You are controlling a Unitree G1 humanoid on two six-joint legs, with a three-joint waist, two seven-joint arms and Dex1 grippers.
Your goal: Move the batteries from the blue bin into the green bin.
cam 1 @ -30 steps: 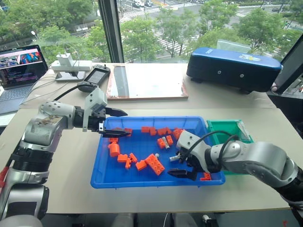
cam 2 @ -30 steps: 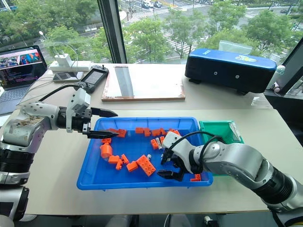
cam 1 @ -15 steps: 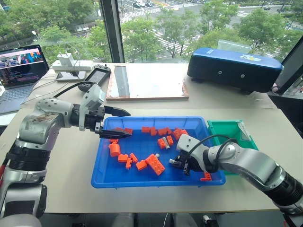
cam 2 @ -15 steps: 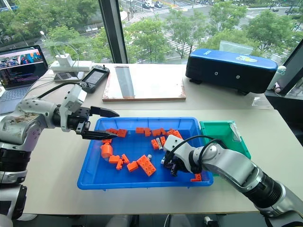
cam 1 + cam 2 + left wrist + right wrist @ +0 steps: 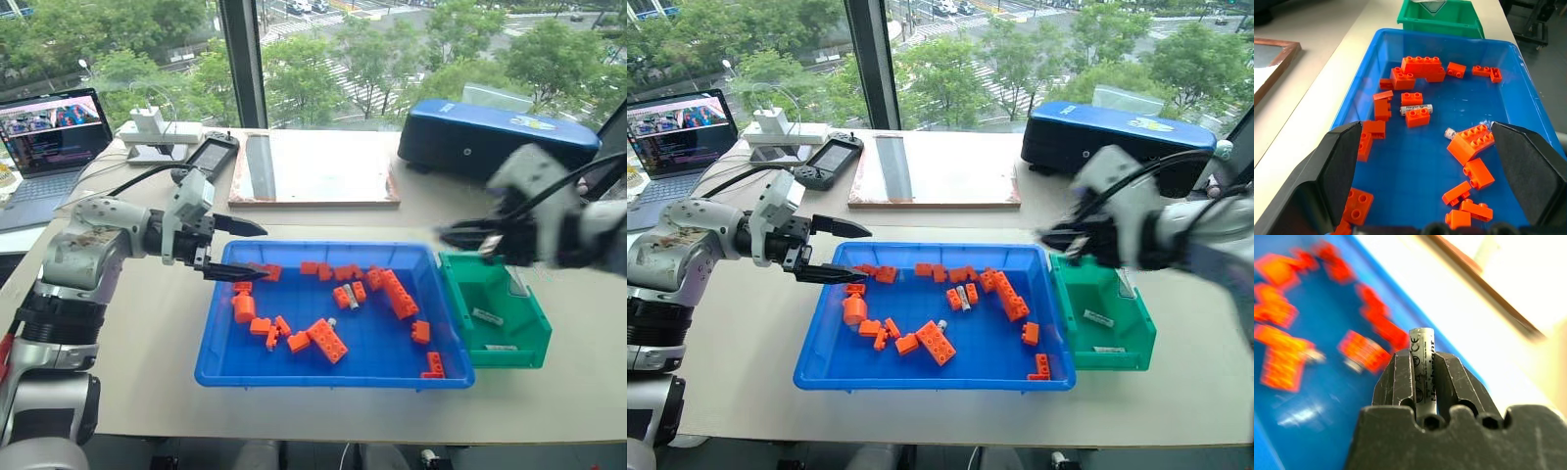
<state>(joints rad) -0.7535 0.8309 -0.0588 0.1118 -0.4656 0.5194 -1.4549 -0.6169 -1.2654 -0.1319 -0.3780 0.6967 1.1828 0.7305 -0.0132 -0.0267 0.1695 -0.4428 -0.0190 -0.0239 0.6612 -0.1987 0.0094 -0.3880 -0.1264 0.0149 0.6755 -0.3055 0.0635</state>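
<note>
I see one battery, a silver-grey cylinder with printed markings, standing upright, clamped between my right fingers and protruding past their tips. The blue bin is shallow and wide; ahead of my left fingers a battery lies flat among orange bricks. The green bin adjoins it, containing two batteries.

Small silver-grey cylindrical batteries I can count: four — two lying in the small deep green plastic bin, one among the bricks, one beside a big brick, both in the large shallow bright-blue plastic tray.
Battery clamped in my right hand: one more.
Orange toy building bricks in the blue tray: I make it roughly fifteen; some overlap.
Bins: two.
</note>
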